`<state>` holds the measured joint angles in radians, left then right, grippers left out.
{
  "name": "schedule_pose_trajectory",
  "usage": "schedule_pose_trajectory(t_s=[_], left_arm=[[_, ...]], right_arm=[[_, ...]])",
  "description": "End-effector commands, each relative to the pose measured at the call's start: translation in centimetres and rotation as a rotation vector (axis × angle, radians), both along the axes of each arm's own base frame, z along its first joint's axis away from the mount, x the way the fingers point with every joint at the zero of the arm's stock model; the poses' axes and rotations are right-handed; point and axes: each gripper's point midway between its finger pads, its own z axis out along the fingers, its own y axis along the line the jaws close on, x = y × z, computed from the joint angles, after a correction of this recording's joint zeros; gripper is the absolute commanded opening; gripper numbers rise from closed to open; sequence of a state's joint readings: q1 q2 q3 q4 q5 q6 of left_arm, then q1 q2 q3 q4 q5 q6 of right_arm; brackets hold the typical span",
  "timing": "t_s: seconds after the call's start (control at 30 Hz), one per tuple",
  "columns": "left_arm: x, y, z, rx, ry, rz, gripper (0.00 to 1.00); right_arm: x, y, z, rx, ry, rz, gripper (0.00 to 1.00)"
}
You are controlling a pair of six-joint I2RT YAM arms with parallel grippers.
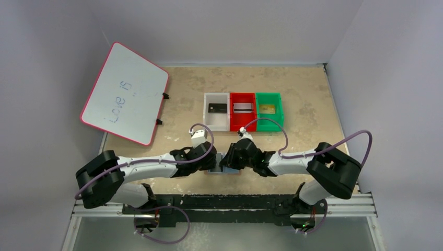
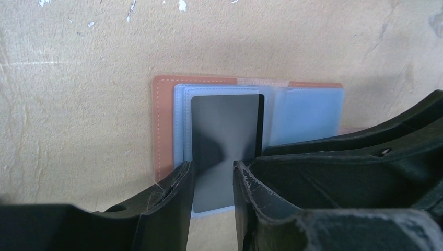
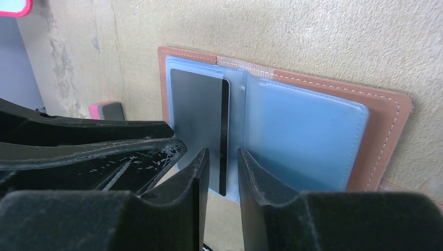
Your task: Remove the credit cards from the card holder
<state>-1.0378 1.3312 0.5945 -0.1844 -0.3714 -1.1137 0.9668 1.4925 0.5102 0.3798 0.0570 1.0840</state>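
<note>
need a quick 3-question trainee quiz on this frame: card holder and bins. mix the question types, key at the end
1. True or false: the card holder lies folded shut on the table.
2. How many cards show in the holder's sleeves?
3. The card in the red bin is: A gold, B silver-grey, C black.
Key: 1 false, it lies open between the left hand and the right hand. 2 one, a dark card. 3 B.
</note>
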Motion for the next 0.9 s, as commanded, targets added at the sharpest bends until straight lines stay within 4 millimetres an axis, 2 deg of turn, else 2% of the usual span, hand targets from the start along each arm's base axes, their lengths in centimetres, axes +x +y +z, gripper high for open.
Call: schedule_pose_trajectory(t_s=[0.0, 0.23, 0.43, 0.6, 0.77, 0.87], left_arm=[[-0.3, -0.2, -0.6, 0.010, -0.002, -0.021, 0.32], [-0.7, 0.1, -1.3, 0.025, 0.008, -0.020, 0.31], [-0.9, -0.2, -1.9, 0.035, 0.019, -0.031, 0.28], [-1.1, 0.0, -2.1, 0.049, 0.021, -0.026, 0.26], [-0.9, 0.5, -2.0, 0.076, 0.014, -0.015, 0.25], [-0.8, 0.8, -2.0, 0.092, 0.011, -0.008, 0.25]], right_arm=[[0.2, 0.0, 0.2, 0.038, 0.010, -0.019, 0.29], [0.3, 0.3, 0.4, 0.068, 0.020, -0.010, 0.28], [0.3, 0.7, 1.0, 0.104, 0.010, 0.000, 0.20], [0.3, 0.6, 1.2, 0.117, 0.007, -0.001, 0.20], [0.4, 0.0, 0.9, 0.101, 0.012, -0.021, 0.04], [0.5, -0.4, 0.8, 0.084, 0.013, -0.035, 0.02]])
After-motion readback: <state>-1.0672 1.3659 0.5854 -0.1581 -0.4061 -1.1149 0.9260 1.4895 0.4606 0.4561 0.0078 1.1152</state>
